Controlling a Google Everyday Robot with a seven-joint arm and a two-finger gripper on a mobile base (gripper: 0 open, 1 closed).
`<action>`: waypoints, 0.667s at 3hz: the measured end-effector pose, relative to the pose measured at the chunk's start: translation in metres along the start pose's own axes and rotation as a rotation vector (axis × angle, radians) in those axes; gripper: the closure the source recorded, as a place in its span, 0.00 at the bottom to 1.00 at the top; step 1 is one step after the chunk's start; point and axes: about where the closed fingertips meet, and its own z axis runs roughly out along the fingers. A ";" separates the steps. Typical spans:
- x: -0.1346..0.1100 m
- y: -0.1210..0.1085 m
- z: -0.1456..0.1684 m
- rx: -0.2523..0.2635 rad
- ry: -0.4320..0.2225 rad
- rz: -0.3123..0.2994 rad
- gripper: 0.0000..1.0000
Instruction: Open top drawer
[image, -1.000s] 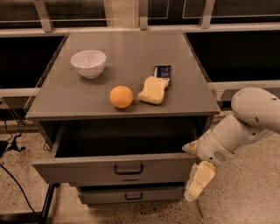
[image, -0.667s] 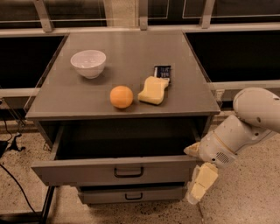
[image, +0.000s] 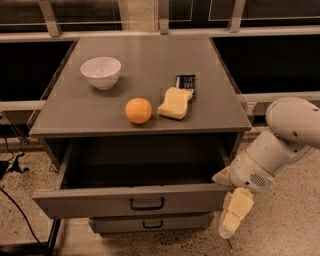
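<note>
The top drawer (image: 100, 201) is a wide grey metal drawer with a black bar handle (image: 147, 203) at its centre. It stands pulled out from under the cabinet top, and its deep box looks dark and empty. My gripper (image: 235, 216) hangs pointing down at the drawer's right front corner, its fingers astride the drawer front and off the handle. The white arm (image: 285, 140) reaches in from the right.
A narrower grey drawer (image: 150, 223) sits shut below the top one. On the cabinet top (image: 150, 55) are a white bowl (image: 101, 71), an orange (image: 138, 110), a yellow sponge (image: 175, 103) and a small dark packet (image: 185, 82). Black cables (image: 15, 200) lie on the floor at left.
My gripper has moved slightly outward, still at the drawer's right corner. The drawer has come further out.
</note>
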 end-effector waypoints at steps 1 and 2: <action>-0.001 0.010 0.001 -0.082 0.006 0.018 0.00; 0.001 0.017 0.005 -0.146 0.015 0.037 0.00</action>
